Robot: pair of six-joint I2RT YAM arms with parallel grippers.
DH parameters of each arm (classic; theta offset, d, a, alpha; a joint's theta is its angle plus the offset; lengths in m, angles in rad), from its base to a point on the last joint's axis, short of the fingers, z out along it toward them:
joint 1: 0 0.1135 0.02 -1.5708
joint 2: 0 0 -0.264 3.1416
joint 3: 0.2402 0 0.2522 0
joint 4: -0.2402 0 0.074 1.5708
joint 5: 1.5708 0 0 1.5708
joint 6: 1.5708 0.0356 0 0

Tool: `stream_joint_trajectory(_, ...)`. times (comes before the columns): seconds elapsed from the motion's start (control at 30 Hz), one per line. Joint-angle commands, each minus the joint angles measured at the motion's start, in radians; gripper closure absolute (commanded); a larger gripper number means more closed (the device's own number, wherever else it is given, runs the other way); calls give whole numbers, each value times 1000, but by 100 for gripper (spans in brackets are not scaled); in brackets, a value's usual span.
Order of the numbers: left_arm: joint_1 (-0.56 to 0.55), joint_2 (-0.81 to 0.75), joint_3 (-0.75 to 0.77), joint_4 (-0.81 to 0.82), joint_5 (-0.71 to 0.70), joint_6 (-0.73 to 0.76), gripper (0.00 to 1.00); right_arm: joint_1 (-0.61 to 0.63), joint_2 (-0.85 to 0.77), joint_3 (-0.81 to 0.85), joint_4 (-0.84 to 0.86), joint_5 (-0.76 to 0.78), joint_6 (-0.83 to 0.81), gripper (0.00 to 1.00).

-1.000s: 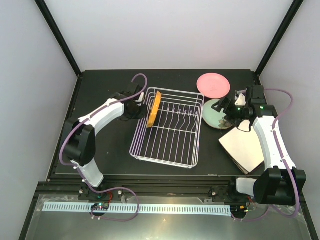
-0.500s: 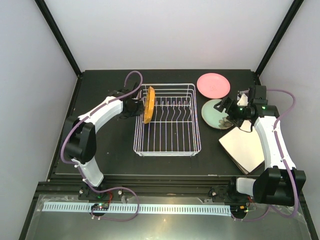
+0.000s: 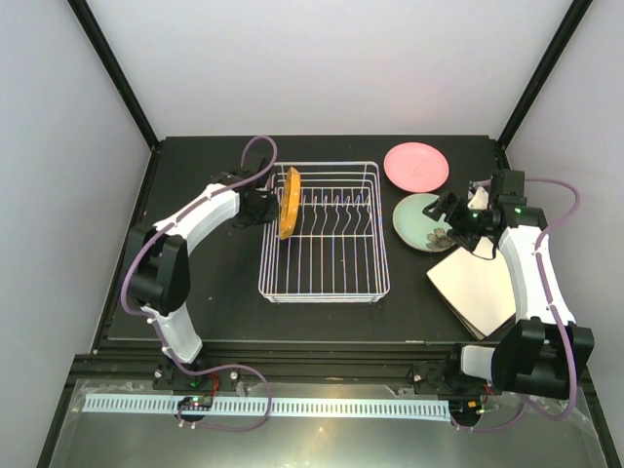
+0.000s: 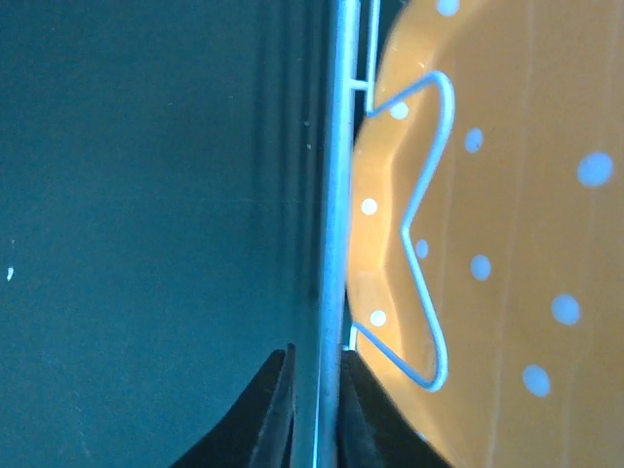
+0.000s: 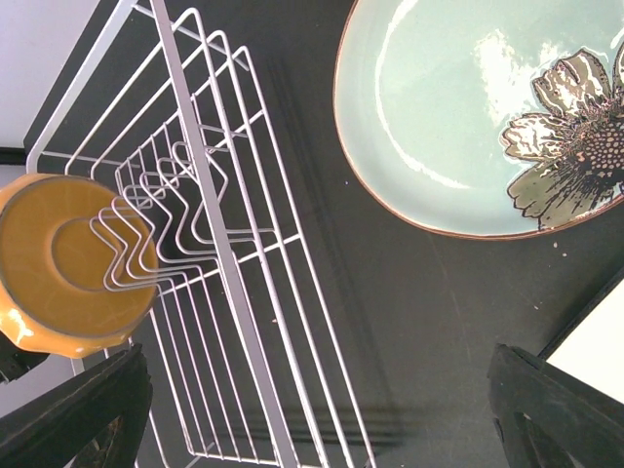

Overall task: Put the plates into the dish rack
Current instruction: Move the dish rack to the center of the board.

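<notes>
Plates: just one is loaded. The orange plate [image 3: 289, 203] stands in the dish rack [image 3: 331, 258], right beside the left gripper [image 4: 314, 409], which pinches the rack's rim. The right gripper [image 5: 322, 419], spread wide, hangs by the green plate [image 3: 417, 220]. The pink plate [image 3: 416, 166] and square plate [image 3: 473, 288] wait near it, maybe with another underneath.

readable text: none is showing in any view
orange plate [image 4: 507, 244]: is showing pale dots only, no lettering
pale green plate [image 5: 458, 117]: is showing a dark flower print, no words or numbers
dish rack [image 3: 322, 299]: is showing bare white wire, carrying no label or brand
</notes>
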Motion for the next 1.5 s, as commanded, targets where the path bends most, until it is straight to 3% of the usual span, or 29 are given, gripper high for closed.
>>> stream_joint_trajectory(0.0,22,15,42,-8,-36,4,78,-6,7,9,5,-8,-20,5)
stream_joint_trajectory(0.13,22,7,34,-2,-39,11,66,-6,8,8,2,-3,-23,5)
stream_joint_trajectory(0.23,24,-7,24,11,-39,14,50,-6,9,8,2,-1,-25,5)
stream_joint_trajectory(0.33,24,-24,17,20,-33,20,41,-6,11,5,0,6,-32,5)
stream_joint_trajectory(0.7,64,-225,56,-61,-22,45,25,-34,8,-10,-20,24,-71,5)
stream_joint_trajectory(0.9,52,-394,4,-88,78,45,25,-116,-4,-29,-41,17,-107,6)
stream_joint_trajectory(1.0,-3,-476,-44,-61,127,37,25,-130,-6,-39,-60,33,-125,6)
stream_joint_trajectory(1.1,-132,-525,-55,-41,156,21,25,-130,-20,-62,-46,27,-115,6)
stream_joint_trajectory(1.3,-387,-505,-55,69,204,-68,24,-130,-37,-43,-70,45,-115,6)
stream_joint_trajectory(1.47,-473,-464,-32,146,156,-110,24,-131,-81,-18,-104,87,-123,6)
